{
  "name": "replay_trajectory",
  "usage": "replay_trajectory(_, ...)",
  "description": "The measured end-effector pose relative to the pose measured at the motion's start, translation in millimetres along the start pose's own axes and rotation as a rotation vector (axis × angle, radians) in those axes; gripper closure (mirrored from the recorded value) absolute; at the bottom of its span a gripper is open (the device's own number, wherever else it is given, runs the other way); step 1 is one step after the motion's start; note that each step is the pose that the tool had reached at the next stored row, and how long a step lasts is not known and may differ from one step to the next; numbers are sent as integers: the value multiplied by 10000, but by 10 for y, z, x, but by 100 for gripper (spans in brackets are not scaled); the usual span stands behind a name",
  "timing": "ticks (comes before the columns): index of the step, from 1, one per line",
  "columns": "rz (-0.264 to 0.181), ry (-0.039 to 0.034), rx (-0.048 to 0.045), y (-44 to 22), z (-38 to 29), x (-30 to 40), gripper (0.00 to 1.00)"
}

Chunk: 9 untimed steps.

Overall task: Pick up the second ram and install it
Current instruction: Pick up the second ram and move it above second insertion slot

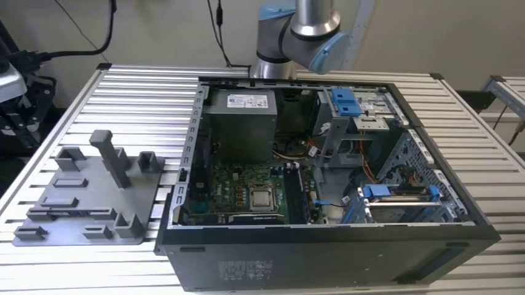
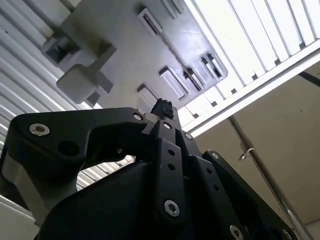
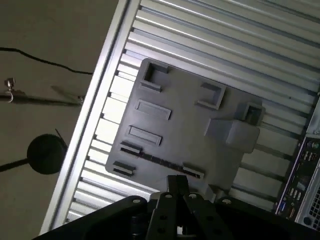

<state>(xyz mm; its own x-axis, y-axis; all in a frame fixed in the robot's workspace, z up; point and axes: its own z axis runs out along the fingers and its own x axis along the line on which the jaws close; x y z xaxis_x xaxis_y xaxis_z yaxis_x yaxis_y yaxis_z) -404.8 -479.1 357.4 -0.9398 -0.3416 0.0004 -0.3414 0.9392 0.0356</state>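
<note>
One gray holder plate (edge behind closed jaws)

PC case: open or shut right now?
Open. In the exterior view the case lies on its side with no side panel on it, and the motherboard is exposed.

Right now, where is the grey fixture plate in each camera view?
Exterior view: grey fixture plate on the slatted table, at the exterior view's left of the computer case.
First wrist view: plate just beyond the tool, near the table edge.
Second wrist view: plate beyond the tool, by the table edge.
Shared landmark: the plate's tall post.
</note>
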Motion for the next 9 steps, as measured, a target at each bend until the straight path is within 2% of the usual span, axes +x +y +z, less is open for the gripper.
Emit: replay_trajectory(9, -1159, 78, 109, 12, 3, 27, 89)
